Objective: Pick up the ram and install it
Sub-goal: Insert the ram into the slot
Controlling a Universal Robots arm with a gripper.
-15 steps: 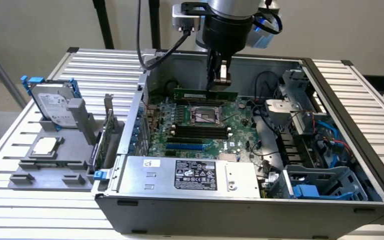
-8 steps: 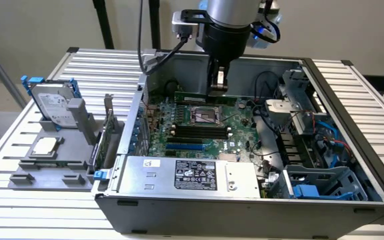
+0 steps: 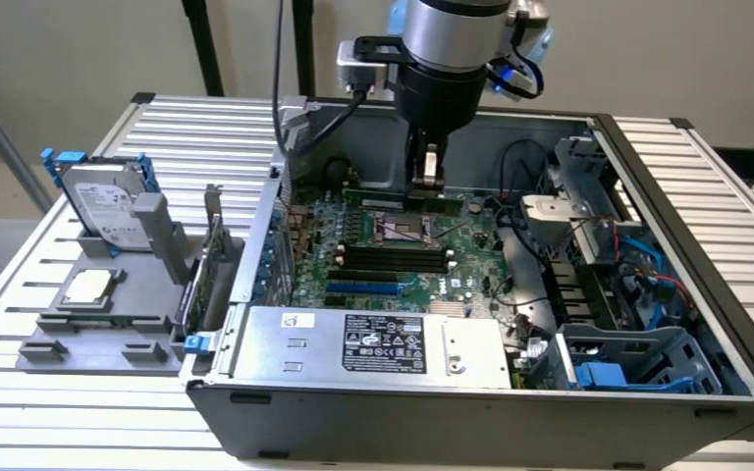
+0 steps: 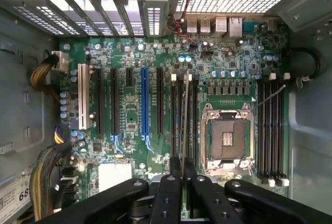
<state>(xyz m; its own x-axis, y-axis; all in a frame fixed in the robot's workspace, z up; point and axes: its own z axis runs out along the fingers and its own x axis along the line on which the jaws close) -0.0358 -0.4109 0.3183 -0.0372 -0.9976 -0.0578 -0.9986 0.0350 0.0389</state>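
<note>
My gripper (image 3: 426, 184) hangs inside the open computer case (image 3: 639, 177), shut on the ram (image 3: 397, 200), a thin green stick held level just above the motherboard (image 3: 469, 260). In the wrist view the ram (image 4: 185, 112) is seen edge-on as a thin line running out from between the black fingers (image 4: 171, 180) of the gripper (image 4: 184, 169). It lies over the black memory slots (image 4: 176, 115) beside the empty CPU socket (image 4: 228, 138). Whether the ram touches a slot I cannot tell.
A second bank of black slots (image 4: 272, 125) lies on the socket's other side. The power supply (image 3: 377, 343) fills the case's near side, with a drive cage (image 3: 632, 358) and cables at the exterior view's right. Outside, a grey fixture (image 3: 102, 324) holds a hard drive (image 3: 105, 201) and an upright green card (image 3: 216, 260).
</note>
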